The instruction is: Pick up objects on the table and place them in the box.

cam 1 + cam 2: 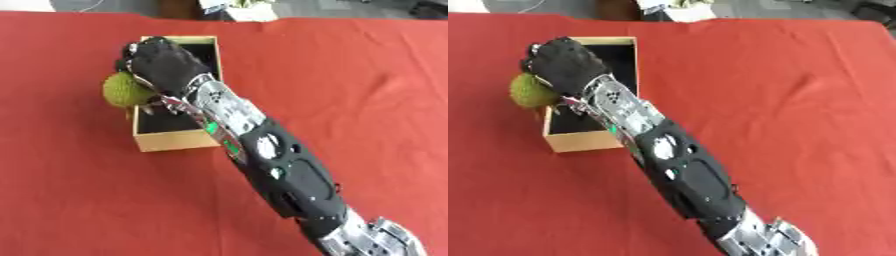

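Note:
My right arm reaches from the lower right across the red cloth to the open cardboard box. My right hand hovers over the box's left wall with its fingers curled round a green bumpy ball-like object. The green object hangs at the box's left rim, partly outside it, and my hand hides its upper right side. The box has a dark inside, mostly covered by my hand and forearm. My left hand shows in neither view.
The red cloth covers the whole table around the box. Beyond the far edge lie grey floor and some clutter. No other loose objects show on the cloth.

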Robot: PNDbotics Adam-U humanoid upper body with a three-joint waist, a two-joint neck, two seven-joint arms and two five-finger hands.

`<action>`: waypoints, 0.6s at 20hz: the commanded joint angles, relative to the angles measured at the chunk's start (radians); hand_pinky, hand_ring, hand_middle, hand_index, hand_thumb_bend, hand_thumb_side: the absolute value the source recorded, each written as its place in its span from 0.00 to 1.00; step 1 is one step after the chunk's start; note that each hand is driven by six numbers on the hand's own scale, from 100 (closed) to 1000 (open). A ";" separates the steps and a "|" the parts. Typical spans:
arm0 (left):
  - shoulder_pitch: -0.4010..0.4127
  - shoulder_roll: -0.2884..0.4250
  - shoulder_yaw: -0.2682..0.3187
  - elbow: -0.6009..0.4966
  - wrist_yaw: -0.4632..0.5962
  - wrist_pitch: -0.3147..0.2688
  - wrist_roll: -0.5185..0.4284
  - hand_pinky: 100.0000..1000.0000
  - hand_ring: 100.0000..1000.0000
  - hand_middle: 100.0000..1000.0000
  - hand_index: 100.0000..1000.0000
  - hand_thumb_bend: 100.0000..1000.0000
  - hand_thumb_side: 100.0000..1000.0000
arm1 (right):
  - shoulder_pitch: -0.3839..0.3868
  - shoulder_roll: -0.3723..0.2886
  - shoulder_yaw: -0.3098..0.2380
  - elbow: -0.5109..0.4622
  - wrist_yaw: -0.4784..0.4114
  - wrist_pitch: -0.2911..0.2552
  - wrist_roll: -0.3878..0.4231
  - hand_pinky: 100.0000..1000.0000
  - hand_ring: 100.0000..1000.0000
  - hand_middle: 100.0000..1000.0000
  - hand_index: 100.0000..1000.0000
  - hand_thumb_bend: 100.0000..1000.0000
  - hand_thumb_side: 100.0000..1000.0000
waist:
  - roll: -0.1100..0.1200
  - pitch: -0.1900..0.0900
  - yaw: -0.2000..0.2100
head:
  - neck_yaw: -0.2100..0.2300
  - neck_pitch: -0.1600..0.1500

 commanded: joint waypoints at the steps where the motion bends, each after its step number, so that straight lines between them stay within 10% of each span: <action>1: -0.004 0.013 0.002 -0.015 0.003 0.003 -0.003 0.50 0.58 0.67 0.62 0.05 0.66 | -0.025 0.003 -0.031 -0.023 -0.018 0.048 -0.049 0.54 0.49 0.42 0.57 0.00 0.00 | 0.007 -0.016 0.003 | 0.003 -0.008; 8: -0.003 0.010 0.002 -0.015 0.003 0.008 -0.006 0.50 0.58 0.67 0.62 0.05 0.66 | -0.045 -0.028 -0.092 -0.050 -0.113 0.097 -0.064 0.48 0.48 0.41 0.57 0.00 0.00 | 0.009 -0.018 -0.002 | 0.011 -0.012; 12: -0.004 0.005 0.001 -0.015 0.003 0.011 -0.009 0.50 0.58 0.68 0.62 0.05 0.66 | -0.066 -0.039 -0.118 -0.030 -0.273 -0.018 0.031 0.51 0.51 0.43 0.59 0.00 0.00 | 0.010 -0.015 0.001 | 0.014 -0.012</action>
